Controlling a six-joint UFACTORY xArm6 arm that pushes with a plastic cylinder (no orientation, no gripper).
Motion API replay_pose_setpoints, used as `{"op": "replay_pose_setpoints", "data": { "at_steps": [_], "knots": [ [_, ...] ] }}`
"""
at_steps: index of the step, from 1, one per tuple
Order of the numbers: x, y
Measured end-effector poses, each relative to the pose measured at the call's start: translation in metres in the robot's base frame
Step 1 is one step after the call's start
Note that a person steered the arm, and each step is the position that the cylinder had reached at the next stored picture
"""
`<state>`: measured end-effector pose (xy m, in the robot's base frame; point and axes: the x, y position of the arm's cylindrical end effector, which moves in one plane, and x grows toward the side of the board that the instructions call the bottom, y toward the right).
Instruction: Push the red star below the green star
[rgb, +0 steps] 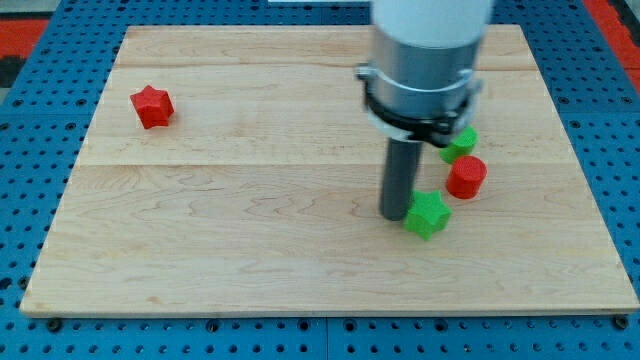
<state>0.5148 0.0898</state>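
The red star (152, 106) lies near the view's left, toward the top of the wooden board (230, 230). The green star (428, 214) lies right of centre, lower on the board. My tip (394, 214) stands right against the green star's left side, touching or nearly touching it. The red star is far from my tip, up and to the left.
A red round block (466, 177) lies just up and right of the green star. A green block (461, 141), partly hidden by the arm's body, lies above it. The board sits on a blue pegboard surface (30, 200).
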Motion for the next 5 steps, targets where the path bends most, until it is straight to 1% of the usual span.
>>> {"op": "replay_pose_setpoints", "data": {
  "at_steps": [1, 2, 3, 4, 5],
  "knots": [
    [0.003, 0.031],
    [0.003, 0.040],
    [0.006, 0.017],
    [0.054, -0.009],
    [0.073, -0.019]
  ]
}}
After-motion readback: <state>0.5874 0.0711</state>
